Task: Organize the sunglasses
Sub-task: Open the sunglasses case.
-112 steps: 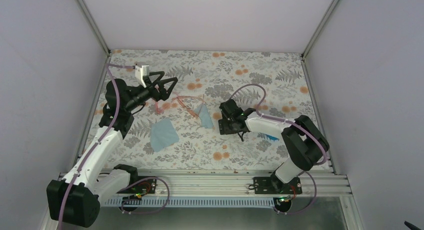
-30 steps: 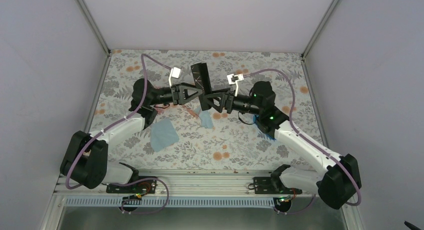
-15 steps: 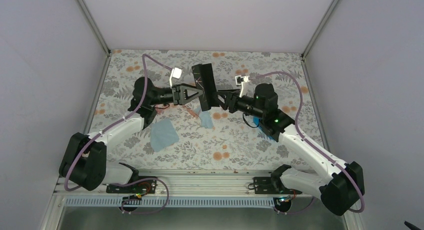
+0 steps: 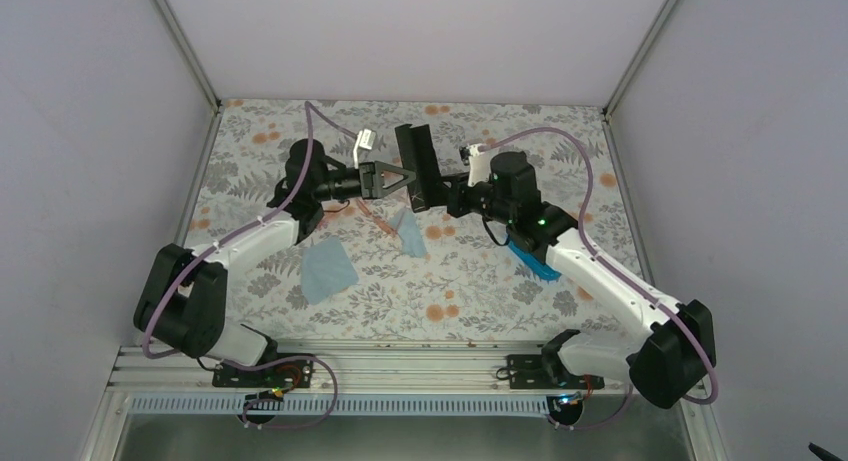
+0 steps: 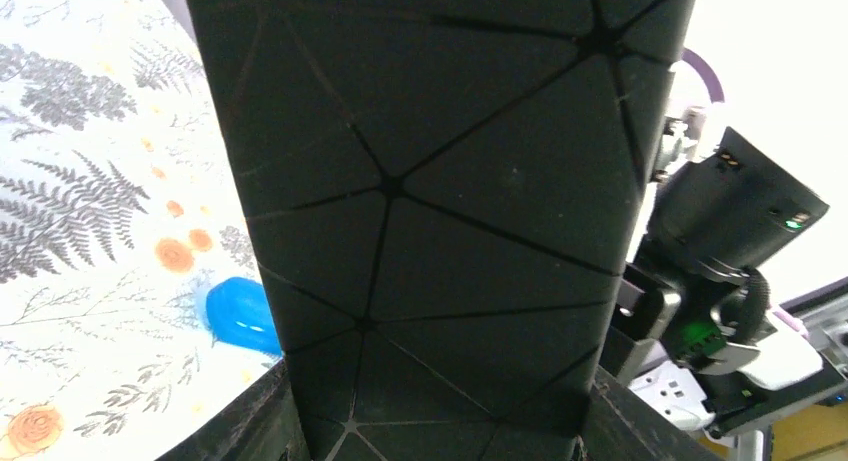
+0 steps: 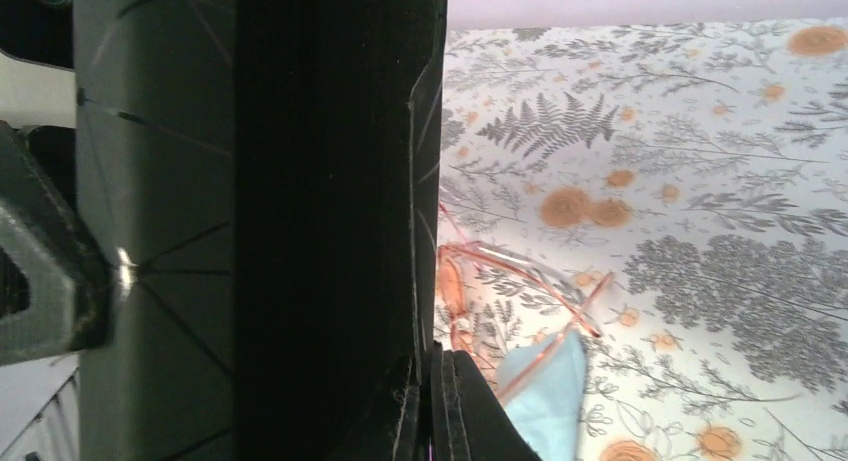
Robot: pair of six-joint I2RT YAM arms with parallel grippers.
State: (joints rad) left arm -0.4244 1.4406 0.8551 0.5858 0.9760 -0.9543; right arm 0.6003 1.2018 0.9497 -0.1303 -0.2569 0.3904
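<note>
The pink sunglasses (image 6: 520, 281) lie unfolded on the flowered table, one arm resting on a small light blue cloth (image 6: 548, 396). In the top view only a bit of the sunglasses (image 4: 372, 217) shows under the arms. A black faceted case (image 4: 415, 171) hangs above the table between both arms. My left gripper (image 4: 398, 177) holds it across its width, and the case (image 5: 440, 201) fills the left wrist view between the fingers (image 5: 245, 421). My right gripper (image 4: 438, 195) is shut on the case's thin edge (image 6: 425, 231), pinched at the fingertips (image 6: 465, 411).
A larger light blue cloth (image 4: 327, 268) lies near the left arm. A glossy blue oval case (image 4: 533, 261) sits under the right forearm and also shows as the blue case (image 5: 238, 316) in the left wrist view. White walls enclose the table on three sides.
My right gripper has closed from open onto the black case's edge. Both arms have shifted and the case has tilted slightly while staying in the left grip.
</note>
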